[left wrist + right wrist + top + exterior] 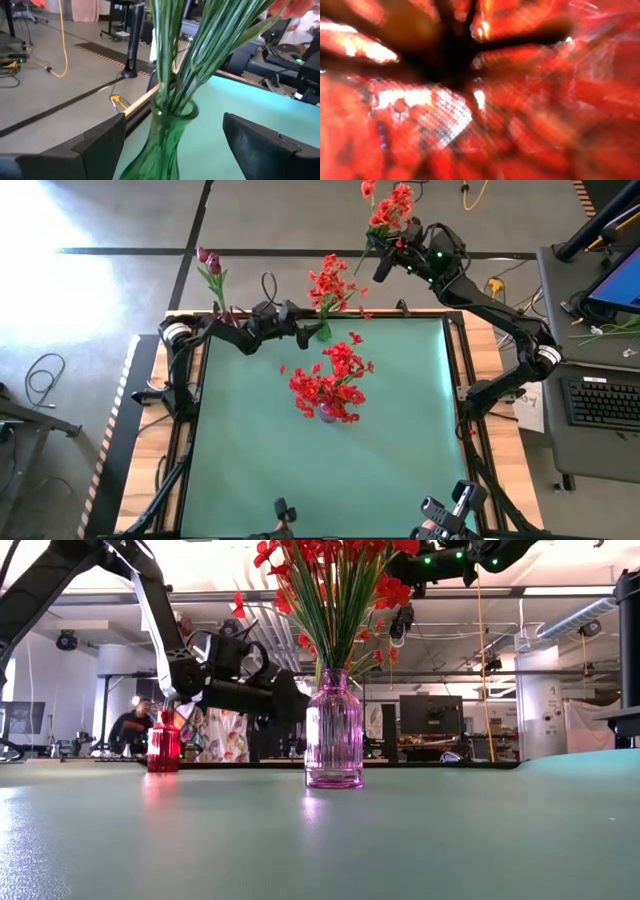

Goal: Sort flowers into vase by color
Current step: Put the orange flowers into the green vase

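A green glass vase holding red flowers stands at the far edge of the green mat. My left gripper is open and level, one finger on either side of the vase's neck, apart from it. In mid-table a purple vase holds a full bunch of red flowers. A small red vase at the far left holds dark magenta tulips. My right gripper is raised beyond the table's far edge, shut on a red flower spray. My right gripper holds the red flower spray by its thin green stem, below the blooms. The spray is lifted clear, high over the far edge, with its blooms above the fingers. Red blooms fill the right wrist view and hide the place of contact.
Wooden rails border the mat on the left and right. Leader-arm grips show at the near edge. The near half of the mat is bare. A person sits in the room beyond the table.
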You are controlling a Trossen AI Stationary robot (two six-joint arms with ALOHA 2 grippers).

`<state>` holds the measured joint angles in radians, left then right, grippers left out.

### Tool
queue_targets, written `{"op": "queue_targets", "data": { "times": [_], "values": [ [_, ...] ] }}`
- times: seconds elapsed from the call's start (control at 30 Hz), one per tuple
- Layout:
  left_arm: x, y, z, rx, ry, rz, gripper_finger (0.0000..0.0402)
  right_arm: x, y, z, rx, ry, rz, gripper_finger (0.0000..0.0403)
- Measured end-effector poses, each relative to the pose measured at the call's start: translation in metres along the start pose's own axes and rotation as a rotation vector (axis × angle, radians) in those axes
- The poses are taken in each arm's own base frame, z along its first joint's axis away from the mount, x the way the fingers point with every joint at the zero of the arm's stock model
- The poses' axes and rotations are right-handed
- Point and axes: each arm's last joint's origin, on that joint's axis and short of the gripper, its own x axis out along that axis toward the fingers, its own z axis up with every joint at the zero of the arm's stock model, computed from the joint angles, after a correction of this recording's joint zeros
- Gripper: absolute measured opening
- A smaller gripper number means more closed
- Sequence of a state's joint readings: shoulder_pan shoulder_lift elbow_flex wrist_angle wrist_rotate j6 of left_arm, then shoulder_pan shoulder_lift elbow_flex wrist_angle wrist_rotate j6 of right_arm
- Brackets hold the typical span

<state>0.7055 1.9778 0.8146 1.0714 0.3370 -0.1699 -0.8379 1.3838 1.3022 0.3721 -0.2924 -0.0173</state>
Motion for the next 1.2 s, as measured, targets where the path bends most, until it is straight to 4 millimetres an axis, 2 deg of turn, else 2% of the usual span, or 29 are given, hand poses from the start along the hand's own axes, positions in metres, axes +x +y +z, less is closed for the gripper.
{"op": "queue_targets", "data": {
  "times": [0.5, 0.9, 1.0, 1.2],
  "values": [
    [0.002, -0.004, -0.001, 0.028, 0.013, -0.002, 0.032, 0.005, 0.004, 0.0, 0.112, -0.059, 0.097, 0.0018],
    [0.002, -0.005, -0.002, 0.04, 0.016, -0.001, 0.032, 0.009, 0.017, -0.002, 0.133, -0.044, 0.126, 0.0018],
    [0.002, -0.006, -0.002, 0.045, 0.016, -0.003, 0.032, 0.011, 0.018, -0.004, 0.144, -0.038, 0.126, 0.0018],
    [0.002, -0.006, -0.002, 0.05, 0.017, -0.003, 0.032, 0.022, 0.019, -0.022, 0.175, 0.006, 0.135, 0.0018]
  ]
}}
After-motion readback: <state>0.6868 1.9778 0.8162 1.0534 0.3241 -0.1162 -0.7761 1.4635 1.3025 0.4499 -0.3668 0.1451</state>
